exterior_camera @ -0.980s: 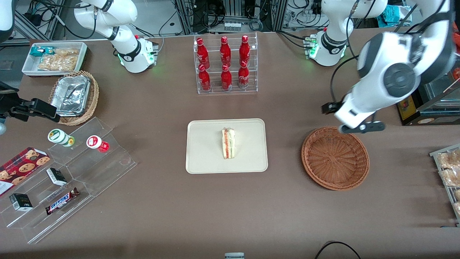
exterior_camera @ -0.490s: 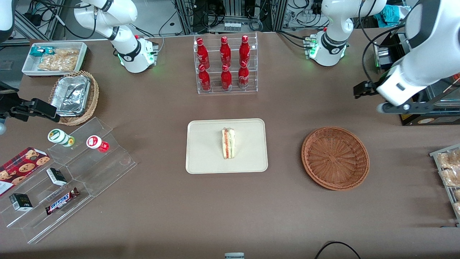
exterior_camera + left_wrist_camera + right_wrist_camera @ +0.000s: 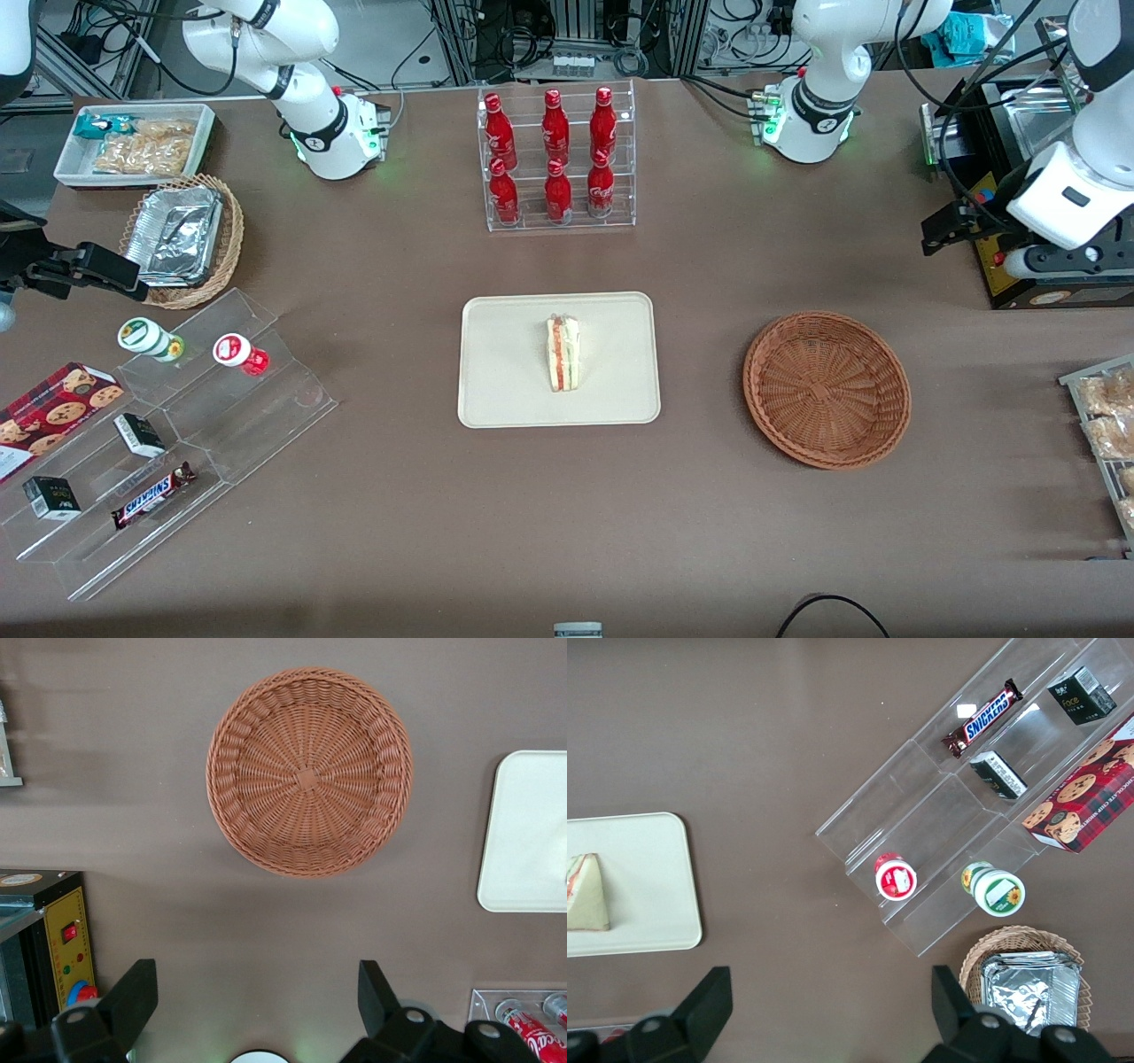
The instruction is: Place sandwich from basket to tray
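Sandwich: we see the sandwich point(image 3: 563, 354) lying flat near the middle of the tray point(image 3: 505, 390), no longer in the basket point(image 3: 826, 387), which holds nothing
Task state: we judge the placing done
Handling: we expect it to be light and soft, with slippery clear wrap; a hard squeeze would crush the bread
Where to hold: we would pinch lightly across the 2 bread faces near the thick end, not the tip
Gripper: the gripper point(image 3: 257, 1010) sits high over the surface toward the working arm's end, farther from the front camera than the basket; its 2 fingers point(image 3: 135, 992) are spread wide with nothing between them
Views: the left wrist view shows the bare basket floor and only a tray edge point(image 3: 523, 828), no sandwich; the front and right wrist views show the sandwich point(image 3: 586, 895) on the tray
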